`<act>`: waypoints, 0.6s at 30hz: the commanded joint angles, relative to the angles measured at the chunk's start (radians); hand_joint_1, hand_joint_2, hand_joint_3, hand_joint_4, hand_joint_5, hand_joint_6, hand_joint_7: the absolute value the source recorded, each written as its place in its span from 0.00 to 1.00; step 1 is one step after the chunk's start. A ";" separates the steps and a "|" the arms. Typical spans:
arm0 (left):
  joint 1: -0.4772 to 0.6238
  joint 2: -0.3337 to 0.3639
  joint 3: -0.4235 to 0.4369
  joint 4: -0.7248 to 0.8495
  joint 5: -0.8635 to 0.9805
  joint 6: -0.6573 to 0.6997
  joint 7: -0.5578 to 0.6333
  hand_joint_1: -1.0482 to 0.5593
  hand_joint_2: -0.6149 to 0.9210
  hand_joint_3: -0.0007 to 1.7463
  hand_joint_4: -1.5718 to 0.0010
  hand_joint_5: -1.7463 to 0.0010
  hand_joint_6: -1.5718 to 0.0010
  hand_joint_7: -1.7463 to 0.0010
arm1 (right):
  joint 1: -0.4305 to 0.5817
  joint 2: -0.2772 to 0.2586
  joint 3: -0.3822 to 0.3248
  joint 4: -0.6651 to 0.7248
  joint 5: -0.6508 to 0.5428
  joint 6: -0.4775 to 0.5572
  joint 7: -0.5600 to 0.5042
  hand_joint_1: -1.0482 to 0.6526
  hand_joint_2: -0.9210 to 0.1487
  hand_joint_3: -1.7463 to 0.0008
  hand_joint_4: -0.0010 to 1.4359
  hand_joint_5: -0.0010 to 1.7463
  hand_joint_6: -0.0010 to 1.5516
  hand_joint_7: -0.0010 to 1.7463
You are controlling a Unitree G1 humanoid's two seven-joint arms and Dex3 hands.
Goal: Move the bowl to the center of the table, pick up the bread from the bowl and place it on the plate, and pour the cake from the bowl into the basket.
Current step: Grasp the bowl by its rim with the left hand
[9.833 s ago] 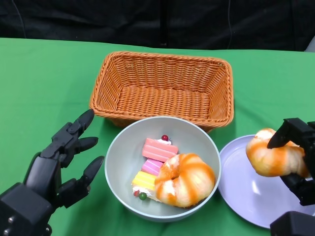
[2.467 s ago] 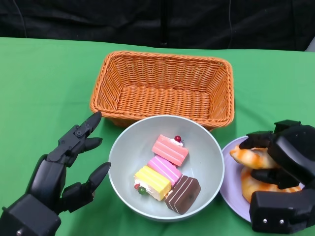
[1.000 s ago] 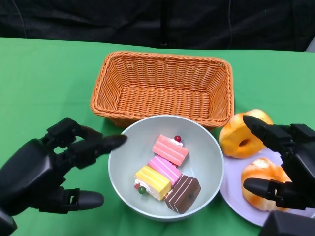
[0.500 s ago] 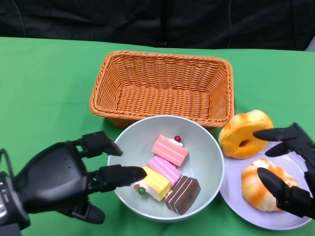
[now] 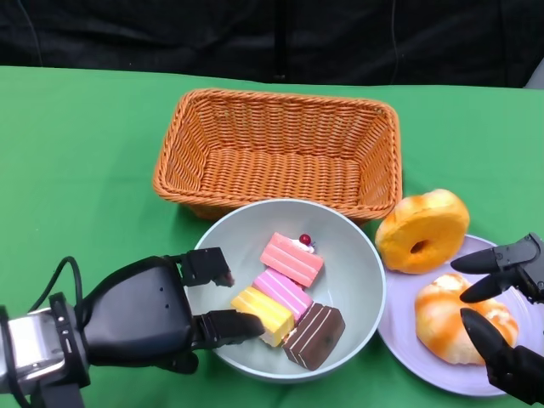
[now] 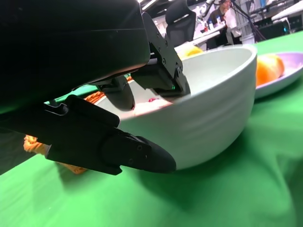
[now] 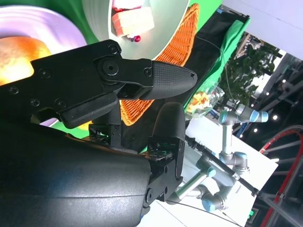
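Green cloth covers the surface, and a dark curtain hangs behind its far edge. An orange basket sits near the middle, toward the far edge. Just in front of it, touching its near wall, is the grey bowl. Four cakes lie in the bowl: a pink one with a red ball on top, a darker pink one, a yellow one and a brown one.

On the right, near the front edge, is a light purple plate. One bread lies on the plate. A second bread, round with a hole, sits at the far rim of the plate, leaning up.

The left hand is at the left side of the bowl. Its fingers reach over the rim, and the thumb lies under the outer wall in the left wrist view, so it is closing on the bowl's rim.

The right hand is over the right side of the plate. Its fingers are spread apart and hold nothing.
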 commanded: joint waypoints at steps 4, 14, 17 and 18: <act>-0.059 0.003 -0.123 0.104 0.041 0.061 0.139 0.37 0.95 0.00 0.67 0.35 0.41 0.89 | -0.002 0.019 -0.009 -0.014 0.025 -0.015 0.010 0.17 0.00 0.73 0.29 0.80 0.17 0.75; -0.172 -0.054 -0.322 0.331 0.092 0.141 0.431 0.40 0.94 0.00 0.54 0.02 0.37 0.58 | -0.006 0.042 -0.010 -0.003 0.027 -0.048 0.008 0.18 0.00 0.74 0.30 0.79 0.18 0.73; -0.183 -0.056 -0.347 0.347 0.065 0.128 0.459 0.41 0.96 0.01 0.44 0.00 0.43 0.36 | -0.013 0.050 -0.017 0.021 0.021 -0.089 -0.007 0.18 0.00 0.74 0.32 0.79 0.20 0.72; -0.182 -0.048 -0.346 0.334 0.044 0.110 0.444 0.42 0.98 0.01 0.42 0.00 0.46 0.29 | -0.017 0.055 -0.019 0.033 0.022 -0.108 -0.013 0.19 0.00 0.74 0.33 0.79 0.21 0.70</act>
